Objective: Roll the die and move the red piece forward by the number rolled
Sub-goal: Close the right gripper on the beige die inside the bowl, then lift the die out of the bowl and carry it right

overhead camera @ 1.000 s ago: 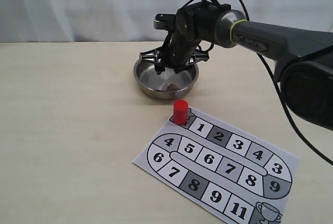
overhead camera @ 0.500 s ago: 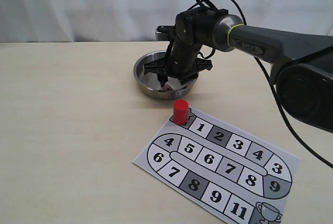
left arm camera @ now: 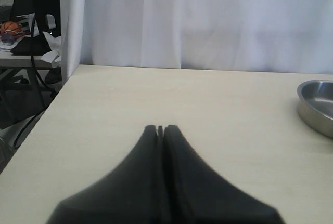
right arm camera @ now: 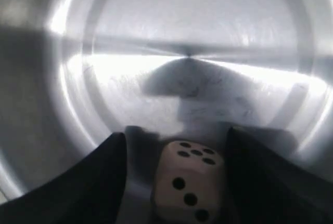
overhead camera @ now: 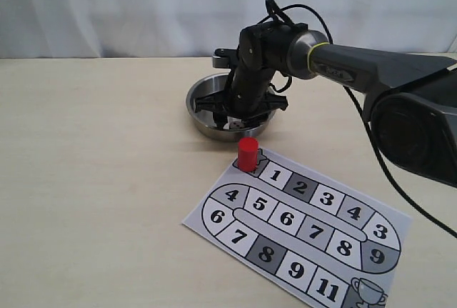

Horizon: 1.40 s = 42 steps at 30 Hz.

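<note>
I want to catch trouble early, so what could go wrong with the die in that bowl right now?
1. The right gripper has its jaws open either side of the die, which rests on slick steel; an uneven pinch could squirt it across the bowl.
2. The red piece stands close to the bowl, so a careless swing out could knock it off its square.

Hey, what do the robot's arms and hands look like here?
The right arm is dark grey with a silver joint, a yellow-green ring, small white lettering and a black cable looping over the wrist. The right hand is black with spidery linkages. The left hand shows two matte black tapered fingers.
</note>
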Motion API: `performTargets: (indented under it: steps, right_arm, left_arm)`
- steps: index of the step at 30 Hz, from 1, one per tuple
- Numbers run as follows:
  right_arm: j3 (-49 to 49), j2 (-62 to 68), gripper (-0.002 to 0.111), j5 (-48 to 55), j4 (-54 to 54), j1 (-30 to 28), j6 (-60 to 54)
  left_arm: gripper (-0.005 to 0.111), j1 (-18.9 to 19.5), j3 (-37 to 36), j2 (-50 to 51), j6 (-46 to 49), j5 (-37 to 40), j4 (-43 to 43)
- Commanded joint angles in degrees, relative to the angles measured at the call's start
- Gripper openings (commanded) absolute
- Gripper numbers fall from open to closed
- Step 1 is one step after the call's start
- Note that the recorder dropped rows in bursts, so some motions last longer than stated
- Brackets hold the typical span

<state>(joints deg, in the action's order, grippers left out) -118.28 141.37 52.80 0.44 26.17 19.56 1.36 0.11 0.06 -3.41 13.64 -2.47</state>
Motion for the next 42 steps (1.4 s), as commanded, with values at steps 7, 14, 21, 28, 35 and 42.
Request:
performTargets:
  steps: [7,14,21,28,35,42]
  right_arm:
    - [-1.78,-0.27,0.054,3.13,0.02,-0.18,-0.46]
    - [-5.65,0.51,0.054,7.87,-0.44,-0.18,0.14]
    - [-5.65,2.55,0.054,9.34,-0.03,-0.18,0.23]
    - [-5.65,2.54,0.025,6.52,-0.03,-0.18,0.23]
    - [-5.65,1.69,0.004,2.50,-0.03,-0.61,0.23]
    - [-7.47,1.23,0.004,4.58,-0.03,-2.04,0.23]
  left_arm:
    - [0.000,-0.01,-0.11,-0.06,-0.28,-0.62,-0.03]
    - [0.000,-0.01,-0.11,-0.06,-0.28,-0.62,-0.03]
    - [0.000,-0.01,-0.11,-0.06,-0.28,-0.24,0.08]
    - [0.000,-0.01,-0.11,-0.06,-0.28,-0.24,0.08]
    - [0.000,-0.01,-0.11,-0.06,-0.28,-0.24,0.08]
    - [0.000,-0.01,-0.11,-0.06,-0.28,-0.24,0.08]
